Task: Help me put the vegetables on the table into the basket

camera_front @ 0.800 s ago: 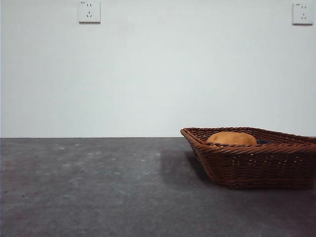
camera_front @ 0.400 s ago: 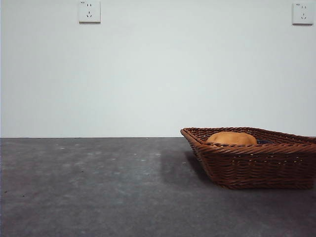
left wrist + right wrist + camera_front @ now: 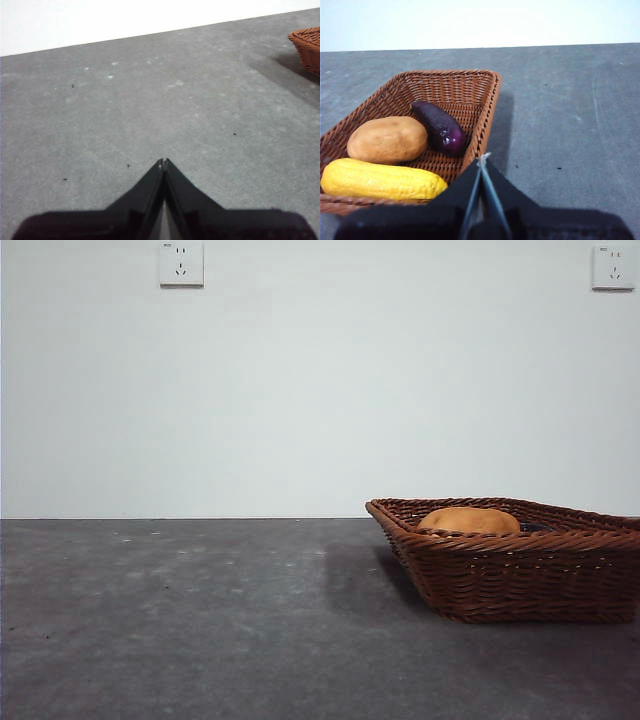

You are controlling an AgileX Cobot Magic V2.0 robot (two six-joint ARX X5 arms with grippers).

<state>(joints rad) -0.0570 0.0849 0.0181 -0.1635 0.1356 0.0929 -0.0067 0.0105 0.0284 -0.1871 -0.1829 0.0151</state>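
Note:
The brown wicker basket (image 3: 510, 560) stands on the dark grey table (image 3: 200, 620) at the right. In the right wrist view the basket (image 3: 485, 107) holds the tan potato (image 3: 387, 140), the yellow corn cob (image 3: 382, 180) and the dark purple eggplant (image 3: 440, 127). In the front view only the potato's top (image 3: 468, 521) shows above the rim. My right gripper (image 3: 482, 161) is shut and empty, just outside the basket's near rim. My left gripper (image 3: 163, 162) is shut and empty over bare table, with a corner of the basket (image 3: 307, 42) far off.
A white wall stands behind the table, with two sockets (image 3: 181, 263) (image 3: 612, 267) high up. Neither arm shows in the front view.

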